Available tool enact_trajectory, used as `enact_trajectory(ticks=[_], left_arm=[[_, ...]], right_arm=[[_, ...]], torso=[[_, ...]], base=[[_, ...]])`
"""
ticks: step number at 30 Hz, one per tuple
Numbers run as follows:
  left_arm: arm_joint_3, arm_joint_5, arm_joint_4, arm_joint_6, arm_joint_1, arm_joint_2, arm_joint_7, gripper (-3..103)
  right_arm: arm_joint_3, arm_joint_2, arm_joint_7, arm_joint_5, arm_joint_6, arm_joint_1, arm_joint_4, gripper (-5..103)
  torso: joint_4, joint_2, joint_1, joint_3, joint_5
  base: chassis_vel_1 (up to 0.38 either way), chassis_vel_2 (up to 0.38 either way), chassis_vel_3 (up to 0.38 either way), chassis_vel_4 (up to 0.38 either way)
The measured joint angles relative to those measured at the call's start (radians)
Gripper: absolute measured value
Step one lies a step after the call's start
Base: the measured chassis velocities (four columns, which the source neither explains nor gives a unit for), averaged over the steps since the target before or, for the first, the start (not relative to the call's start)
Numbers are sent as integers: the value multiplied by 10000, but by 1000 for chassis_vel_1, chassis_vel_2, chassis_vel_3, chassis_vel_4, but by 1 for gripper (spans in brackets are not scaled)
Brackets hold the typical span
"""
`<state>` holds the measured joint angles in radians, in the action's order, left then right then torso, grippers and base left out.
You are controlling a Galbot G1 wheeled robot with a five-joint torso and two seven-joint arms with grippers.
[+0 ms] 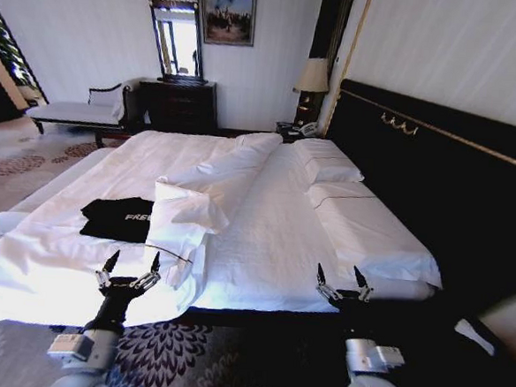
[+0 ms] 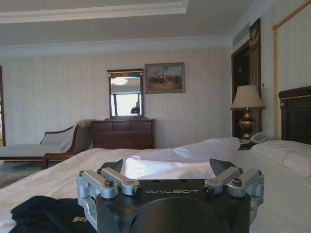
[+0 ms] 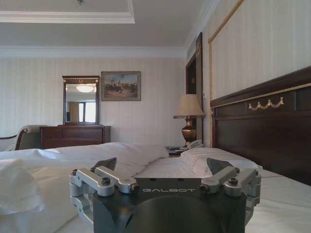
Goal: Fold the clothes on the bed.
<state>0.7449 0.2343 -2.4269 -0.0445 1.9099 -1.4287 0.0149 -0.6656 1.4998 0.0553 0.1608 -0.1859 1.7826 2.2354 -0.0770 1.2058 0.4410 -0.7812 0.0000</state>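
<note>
1. The left gripper (image 1: 132,264) hovers over the near edge of the bed (image 1: 263,247), fingers spread wide and holding nothing.
2. The right gripper (image 1: 344,279) hangs level with it near the bed's near corner by the headboard (image 1: 437,171), likewise spread and empty.
3. Just beyond the left gripper lies a black garment (image 1: 119,217) with white lettering, its right edge tucked under a bunched fold of white duvet (image 1: 181,219); the lettering is cut off.
4. Pillows (image 1: 331,168) lie along the headboard.
5. Farthest off stand a chaise (image 1: 82,110), dresser (image 1: 177,104) and lamp (image 1: 313,78).
</note>
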Motion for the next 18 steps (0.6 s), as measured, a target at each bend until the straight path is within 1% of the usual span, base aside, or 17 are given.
enact_trajectory(ticks=[9, 18], left_arm=[[3, -29, 17, -61, 33, -44, 2, 100], [64, -44, -82, -104, 92, -63, 3, 100]], right_arm=[[15, 5, -1, 2, -22, -11, -47, 100], [45, 17, -17, 11, -92, -36, -109, 100]], torso=[[-1, -1, 3, -1, -1], [-1, 0, 1, 0, 0]], base=[[62, 147, -81, -150], [103, 127, -97, -111]])
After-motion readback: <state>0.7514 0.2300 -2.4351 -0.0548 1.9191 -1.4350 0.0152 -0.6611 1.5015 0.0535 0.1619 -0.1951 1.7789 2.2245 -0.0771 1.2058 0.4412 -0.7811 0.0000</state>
